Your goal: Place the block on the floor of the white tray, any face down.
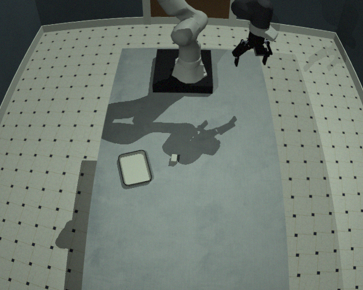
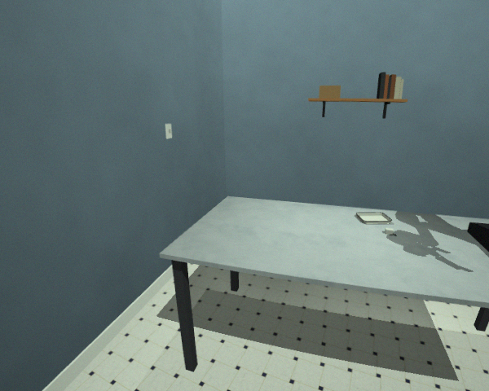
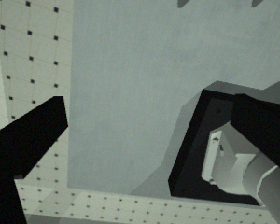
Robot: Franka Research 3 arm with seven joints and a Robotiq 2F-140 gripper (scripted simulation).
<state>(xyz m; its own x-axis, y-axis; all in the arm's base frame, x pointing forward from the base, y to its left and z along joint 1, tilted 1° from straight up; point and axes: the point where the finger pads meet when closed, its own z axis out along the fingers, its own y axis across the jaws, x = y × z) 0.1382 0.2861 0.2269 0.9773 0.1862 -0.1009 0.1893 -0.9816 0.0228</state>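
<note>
A small white block (image 1: 173, 159) lies on the grey table, in the arm's shadow, just right of the white tray (image 1: 134, 168). The tray is a shallow rounded rectangle with a dark rim and its floor is bare. Both also show in the exterior view, the block (image 2: 389, 230) in front of the tray (image 2: 373, 217). My gripper (image 1: 251, 57) is open and empty, high in the air near the table's far right edge, far from the block. In the wrist view the two black fingers stand wide apart; neither block nor tray is in that view.
The arm's black base (image 1: 183, 70) sits at the far middle of the table and also shows in the wrist view (image 3: 201, 154). The table edges drop to a tiled floor (image 1: 34, 124). A wall shelf with books (image 2: 358, 94) hangs behind.
</note>
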